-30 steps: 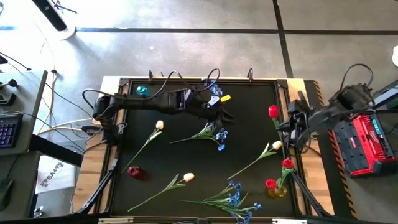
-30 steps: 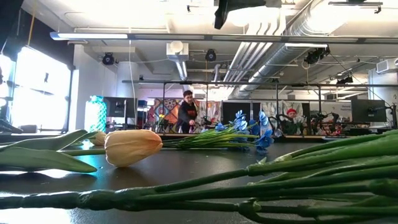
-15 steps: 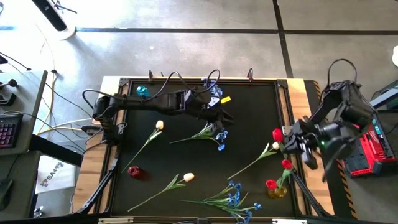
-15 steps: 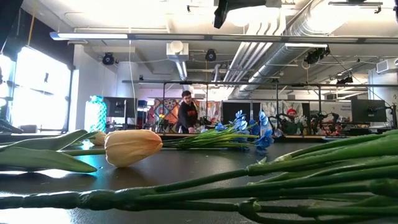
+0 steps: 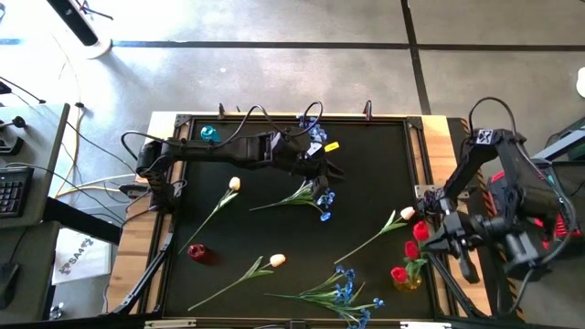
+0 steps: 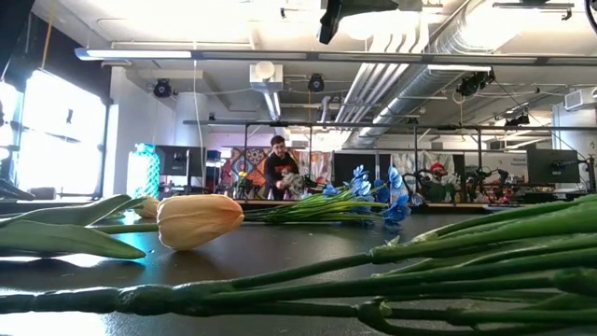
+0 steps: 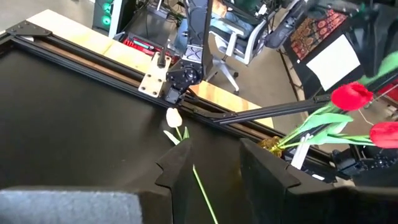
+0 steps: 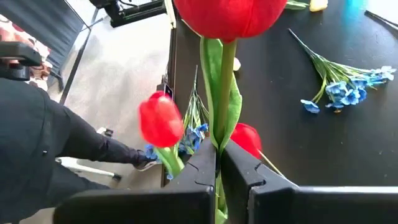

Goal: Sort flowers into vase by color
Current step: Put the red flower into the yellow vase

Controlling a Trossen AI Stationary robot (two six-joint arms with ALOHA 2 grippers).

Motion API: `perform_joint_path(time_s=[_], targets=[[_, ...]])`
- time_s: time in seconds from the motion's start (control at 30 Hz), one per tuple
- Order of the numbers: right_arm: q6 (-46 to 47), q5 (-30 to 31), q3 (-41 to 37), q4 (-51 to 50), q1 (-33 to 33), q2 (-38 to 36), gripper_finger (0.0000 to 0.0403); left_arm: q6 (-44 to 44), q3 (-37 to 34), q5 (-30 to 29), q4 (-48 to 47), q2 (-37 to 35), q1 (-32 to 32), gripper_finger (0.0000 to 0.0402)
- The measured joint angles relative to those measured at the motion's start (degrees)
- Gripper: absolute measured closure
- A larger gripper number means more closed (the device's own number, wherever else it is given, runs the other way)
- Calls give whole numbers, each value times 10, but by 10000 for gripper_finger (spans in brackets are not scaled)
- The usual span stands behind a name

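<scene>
Little writing can be read. The right gripper [image 8: 219,163], at the table's [image 5: 366,155] right edge, grips a red tulip [image 8: 230,15] by its stem above the yellow vase [image 5: 407,281] with two red tulips. The left gripper [image 5: 335,171], half open and empty, hangs over blue flowers [image 5: 322,199] near the far edge

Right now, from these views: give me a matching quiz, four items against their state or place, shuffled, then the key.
Items:
1. right tool
2. left tool
3. yellow vase
4. red vase

States:
A. fingers apart, nothing between them, above the mat's far middle
B. holds two red tulips, near right corner
C. shut on a red tulip's stem
D. no flowers in it, left side of the mat

Pairs: 1-C, 2-A, 3-B, 4-D
</scene>
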Motion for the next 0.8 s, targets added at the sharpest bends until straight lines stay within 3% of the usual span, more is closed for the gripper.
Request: perform_joint_path(time_s=[0.23, 0.8], targets=[[58, 28, 0, -17, 37, 41, 403, -4, 0, -8, 10, 0, 2, 284], [86, 6, 0, -35, 66, 101, 403, -21, 0, -25, 22, 0, 2, 284]])
